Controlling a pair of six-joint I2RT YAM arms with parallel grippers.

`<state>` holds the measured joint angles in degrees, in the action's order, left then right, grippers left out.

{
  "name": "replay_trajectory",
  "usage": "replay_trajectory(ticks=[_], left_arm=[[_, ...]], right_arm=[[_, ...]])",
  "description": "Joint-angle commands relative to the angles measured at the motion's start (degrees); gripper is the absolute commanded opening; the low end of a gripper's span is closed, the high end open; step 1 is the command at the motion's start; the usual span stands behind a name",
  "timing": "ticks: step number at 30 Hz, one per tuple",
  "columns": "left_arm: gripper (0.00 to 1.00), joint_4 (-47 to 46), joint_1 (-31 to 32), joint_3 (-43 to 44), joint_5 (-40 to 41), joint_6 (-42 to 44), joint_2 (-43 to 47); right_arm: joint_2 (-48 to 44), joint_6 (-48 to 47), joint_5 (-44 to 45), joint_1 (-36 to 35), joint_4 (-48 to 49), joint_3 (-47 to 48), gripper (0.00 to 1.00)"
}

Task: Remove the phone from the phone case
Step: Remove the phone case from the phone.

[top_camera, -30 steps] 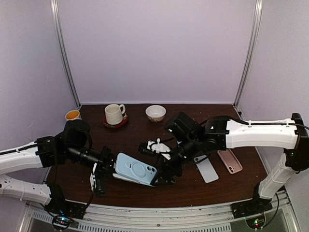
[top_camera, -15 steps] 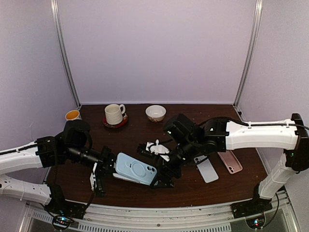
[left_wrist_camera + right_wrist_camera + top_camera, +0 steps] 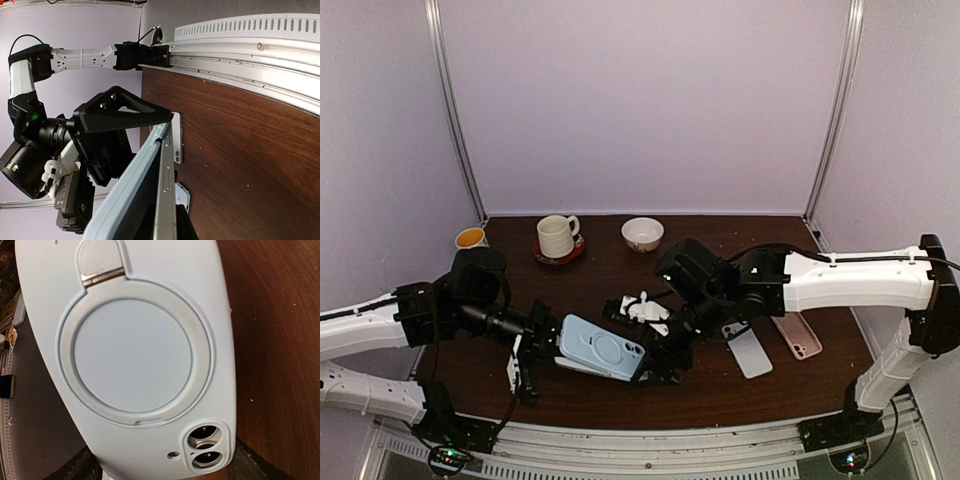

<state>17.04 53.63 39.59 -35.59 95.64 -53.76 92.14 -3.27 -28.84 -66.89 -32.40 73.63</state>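
Grip at both ends: your left end effector (image 3: 542,352) is clamped shut on one end of the phone itself, in the pale blue case (image 3: 603,349), held tilted over the surface (image 3: 750,400). Your right end effector (image 3: 665,362) straddles the camera end, fingers spread wide; whether they press on it you cannot tell. Lenses of the phone (image 3: 205,446) show through the case's cutout.

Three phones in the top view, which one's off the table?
The light blue cased phone, gripped in the left claw; the grey phone and pink phone lie flat on the table.
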Motion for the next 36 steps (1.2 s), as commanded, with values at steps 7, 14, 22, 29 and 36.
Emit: replay_trajectory(ticks=[7, 14, 22, 29, 36], left_arm=[[0.00, -6.73, -0.35, 0.00, -0.05, -1.58, 1.35], [0.00, -6.58, -0.36, -0.04, 1.34, -1.60, 1.72], [0.00, -6.69, -0.30, -0.04, 2.43, -1.85, 1.99], [0.00, -6.72, -0.33, -0.04, 3.37, -1.99, 1.99], [0.00, -6.67, -0.36, -0.04, 4.52, -1.99, 2.00]], right_arm=[[-1.25, -0.25, -0.32, -0.37, 0.56, 0.34, 0.72], [-4.26, 0.40, -0.71, 0.37, 1.20, -2.47, 0.68], [-8.54, 2.04, -0.25, 1.56, 3.01, -8.21, 0.67], [-12.01, 3.26, 0.30, 2.05, 3.78, -11.79, 0.65], [-19.85, 6.77, 3.21, 3.86, 3.10, -18.84, 0.65]])
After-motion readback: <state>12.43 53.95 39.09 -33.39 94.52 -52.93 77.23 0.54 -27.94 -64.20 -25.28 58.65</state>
